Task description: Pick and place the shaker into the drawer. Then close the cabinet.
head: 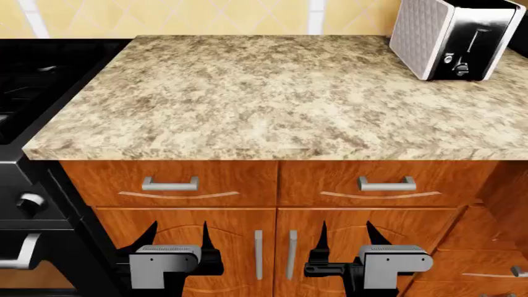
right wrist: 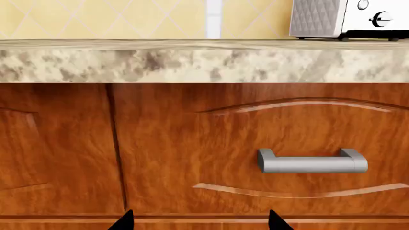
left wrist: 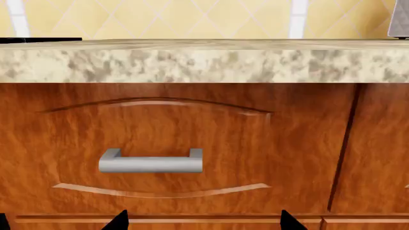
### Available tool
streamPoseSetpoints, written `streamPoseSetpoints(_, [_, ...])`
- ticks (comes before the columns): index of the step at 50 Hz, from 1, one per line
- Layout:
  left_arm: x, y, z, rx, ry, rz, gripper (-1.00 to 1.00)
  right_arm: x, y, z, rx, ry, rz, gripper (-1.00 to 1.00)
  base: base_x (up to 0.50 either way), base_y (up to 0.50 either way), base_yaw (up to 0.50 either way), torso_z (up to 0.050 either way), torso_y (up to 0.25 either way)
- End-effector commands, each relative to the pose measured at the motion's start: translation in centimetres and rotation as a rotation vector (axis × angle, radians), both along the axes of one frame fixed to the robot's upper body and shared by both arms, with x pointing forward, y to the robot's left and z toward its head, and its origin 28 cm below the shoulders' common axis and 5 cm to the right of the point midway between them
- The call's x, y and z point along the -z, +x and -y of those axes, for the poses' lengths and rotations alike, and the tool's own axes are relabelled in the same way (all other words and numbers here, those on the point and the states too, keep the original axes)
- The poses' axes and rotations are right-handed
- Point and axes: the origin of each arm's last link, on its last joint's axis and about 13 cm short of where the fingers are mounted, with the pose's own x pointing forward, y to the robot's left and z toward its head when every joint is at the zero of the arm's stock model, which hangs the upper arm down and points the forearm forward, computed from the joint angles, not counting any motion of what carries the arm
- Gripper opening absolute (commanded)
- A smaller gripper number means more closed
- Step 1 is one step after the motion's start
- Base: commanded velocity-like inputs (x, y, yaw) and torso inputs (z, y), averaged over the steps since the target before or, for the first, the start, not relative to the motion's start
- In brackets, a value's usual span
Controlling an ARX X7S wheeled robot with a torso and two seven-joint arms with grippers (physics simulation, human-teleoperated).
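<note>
where granite tops cabinet (head: 272,185), two drawer fronts

Readable text: none in any view.
Toaster (head: 452,37): a small round dial mark on its end, no letters or numbers.
Cabinet (head: 272,185): bare wood fronts, no labels.
Worktop (head: 272,93): speckled stone, no markings.

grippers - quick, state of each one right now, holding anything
Left gripper: open, holding nothing.
Right gripper: open, holding nothing.
</note>
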Motion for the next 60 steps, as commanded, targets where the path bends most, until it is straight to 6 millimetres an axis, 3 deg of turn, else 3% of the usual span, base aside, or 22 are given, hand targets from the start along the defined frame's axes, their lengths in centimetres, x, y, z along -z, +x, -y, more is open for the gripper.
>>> streamPoseSetpoints(1, [-0.5,0.0,0.0,0.004,0.006,0.012,1.00,-0.4,0.0,0.0,-0.002,0.000,0.008,1.00,0.00,0.00,0.00,0.000,0.000])
streamPoseSetpoints(11, [-7.8,0.1,0.1,0.035,0.071,0.175,1.00,-7.1,-0.4,0.3,-0.026,0.002,0.155,1.00,0.00,0.00,0.00,0.000,0.000])
streamPoseSetpoints(24, [-15.5,0.9,-0.5,0.044,0.156,0.364,1.00,-15.2,-0.1,1.0,-0.051,0.004,0.343,1.00,0.00,0.00,0.00,0.000,0.000])
streamPoseSetpoints(38, [-22.3,3.0,-0.8,0.054,0.211,0.485,1.00,-23.2,1.9,1.4,-0.040,0.008,0.521,1.00,0.00,0.00,0.00,0.000,0.000])
streamPoseSetpoints(47, [-24.5,3.3,-0.9,0.049,0.232,0.530,1.00,-25.6,2.1,1.2,-0.041,0.003,0.593,1.00,0.00,0.00,0.00,0.000,0.000])
streamPoseSetpoints(60, [-24.7,3.2,-0.9,0.050,0.238,0.540,1.00,-25.8,1.9,1.2,-0.023,0.008,0.617,1.00,0.00,0.26,0.00,0.000,0.000])
